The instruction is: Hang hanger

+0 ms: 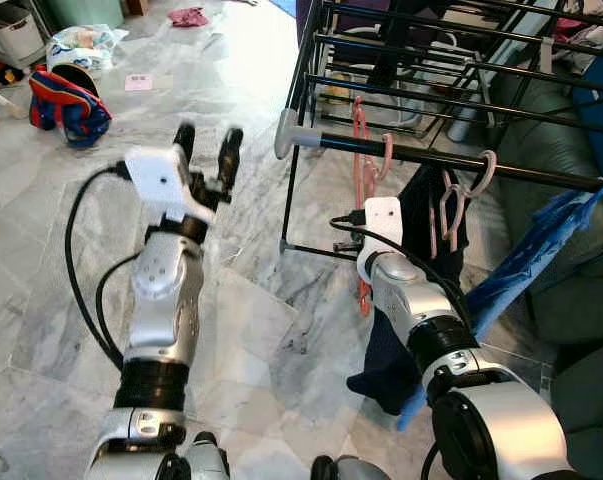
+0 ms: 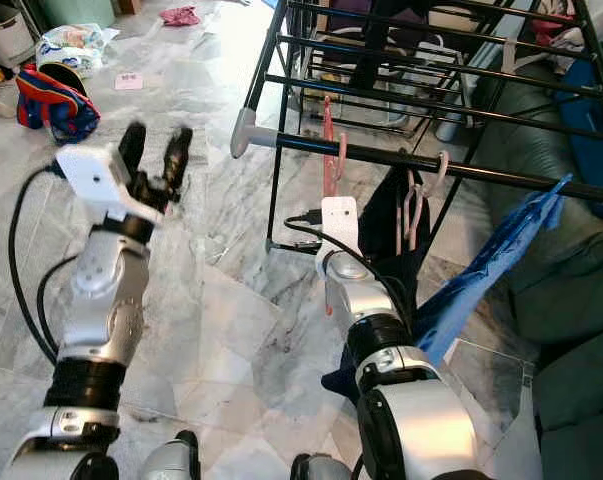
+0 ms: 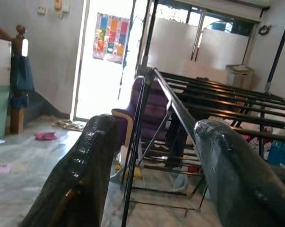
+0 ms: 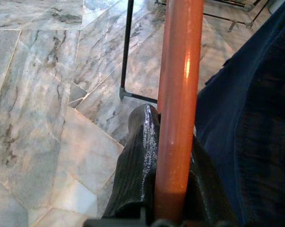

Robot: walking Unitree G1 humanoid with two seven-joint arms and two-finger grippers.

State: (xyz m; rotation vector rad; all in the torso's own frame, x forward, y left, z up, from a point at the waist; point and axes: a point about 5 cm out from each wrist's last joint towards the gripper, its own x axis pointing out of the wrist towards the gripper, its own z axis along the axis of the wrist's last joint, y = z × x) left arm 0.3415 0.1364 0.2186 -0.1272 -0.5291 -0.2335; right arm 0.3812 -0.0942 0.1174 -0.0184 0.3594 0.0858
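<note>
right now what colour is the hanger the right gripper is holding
Reddish orange hanger, clamped in the right gripper; clearest in the right wrist view.

The hanger (image 1: 361, 170) is salmon-red plastic, glossy and thin-barred. Its hook is looped over the front black rail of the drying rack (image 1: 431, 155), close to that rail's grey end cap, and the body hangs down from the rail roughly upright, its lower end below the rail by the rack's foot bar. A dark navy garment (image 4: 255, 109) hangs from the same rail just beside it. In the right wrist view one straight bar of the hanger (image 4: 177, 104) runs lengthwise against a black finger, pressed close to it
</note>
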